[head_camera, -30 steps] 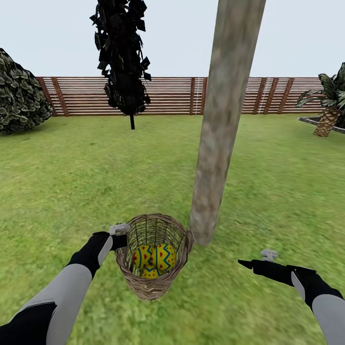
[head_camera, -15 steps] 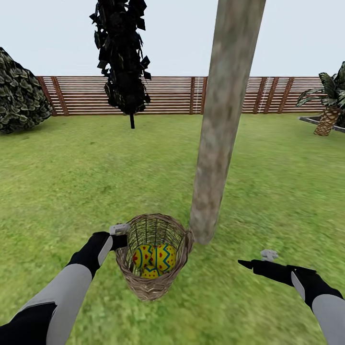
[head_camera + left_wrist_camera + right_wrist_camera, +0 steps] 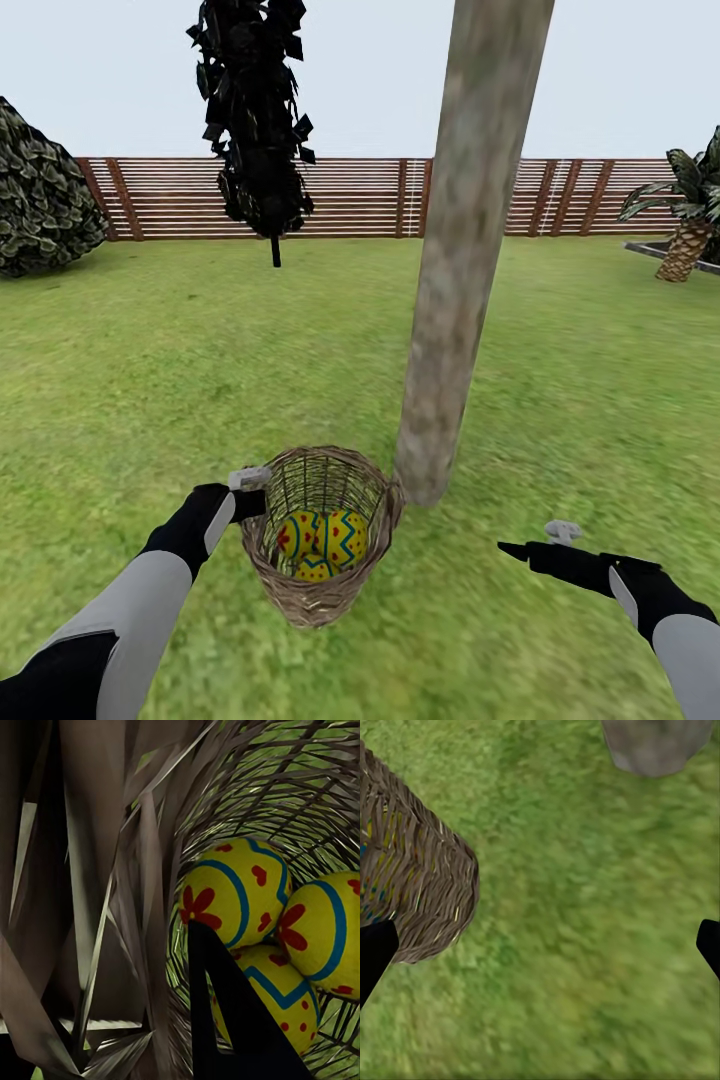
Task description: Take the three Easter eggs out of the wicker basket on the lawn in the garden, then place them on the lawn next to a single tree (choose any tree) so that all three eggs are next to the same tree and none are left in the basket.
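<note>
The wicker basket [image 3: 316,598] hangs above the lawn [image 3: 150,380], in front of the thick pale tree [image 3: 450,300]. Three yellow Easter eggs [image 3: 320,538] with blue zigzags lie inside it. My left gripper [image 3: 250,494] is at the basket's left rim, shut on the woven wall. In the left wrist view one black finger [image 3: 232,1020] reaches inside next to the eggs [image 3: 225,892], while the other is hidden behind the twigs. My right gripper [image 3: 515,550] hovers open over grass to the right of the basket [image 3: 420,892], holding nothing, with the trunk base [image 3: 656,746] ahead.
A brown slat fence [image 3: 350,200] closes the far end of the lawn. A thin-stemmed black-leaved tree [image 3: 255,120] stands in front of it, a round dark bush [image 3: 40,200] at the far left, and a small palm [image 3: 690,230] at the far right.
</note>
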### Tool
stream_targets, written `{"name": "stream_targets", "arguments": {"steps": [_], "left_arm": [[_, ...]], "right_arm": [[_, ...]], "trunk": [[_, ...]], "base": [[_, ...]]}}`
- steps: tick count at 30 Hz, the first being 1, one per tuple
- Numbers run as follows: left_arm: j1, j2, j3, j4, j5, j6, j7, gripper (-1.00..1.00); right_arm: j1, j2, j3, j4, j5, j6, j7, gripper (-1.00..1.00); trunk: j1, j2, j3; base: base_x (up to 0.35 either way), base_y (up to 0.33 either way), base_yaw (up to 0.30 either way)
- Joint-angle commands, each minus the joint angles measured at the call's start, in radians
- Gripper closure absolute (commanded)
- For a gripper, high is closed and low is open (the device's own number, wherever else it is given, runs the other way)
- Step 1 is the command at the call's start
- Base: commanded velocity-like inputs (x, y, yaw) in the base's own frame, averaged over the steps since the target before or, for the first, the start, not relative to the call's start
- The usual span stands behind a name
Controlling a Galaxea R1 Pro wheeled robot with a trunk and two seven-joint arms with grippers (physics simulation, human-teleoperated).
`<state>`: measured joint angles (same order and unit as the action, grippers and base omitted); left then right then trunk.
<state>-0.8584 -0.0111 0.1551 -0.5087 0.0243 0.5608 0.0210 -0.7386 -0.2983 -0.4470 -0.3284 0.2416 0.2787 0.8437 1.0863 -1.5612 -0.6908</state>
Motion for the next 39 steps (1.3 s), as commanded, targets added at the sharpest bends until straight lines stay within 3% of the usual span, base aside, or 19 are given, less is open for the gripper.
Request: {"name": "stream_targets", "arguments": {"steps": [1, 39], "left_arm": [[-0.001, -0.001, 0.006, -0.002, 0.008, 0.005, 0.002, 1.00], [-0.001, -0.003, 0.006, -0.001, 0.008, 0.004, 0.002, 1.00]], "right_arm": [[-0.001, 0.001, -0.009, -0.001, 0.007, 0.008, 0.006, -1.00], [-0.001, 0.001, -0.009, -0.002, 0.007, 0.009, 0.008, -1.00]], "trunk": [[0.004, -0.008, -0.004], [0.150, -0.274, -0.123]], "base": [[0.000, 0.000, 0.000], [0.000, 0.000, 0.000]]}}
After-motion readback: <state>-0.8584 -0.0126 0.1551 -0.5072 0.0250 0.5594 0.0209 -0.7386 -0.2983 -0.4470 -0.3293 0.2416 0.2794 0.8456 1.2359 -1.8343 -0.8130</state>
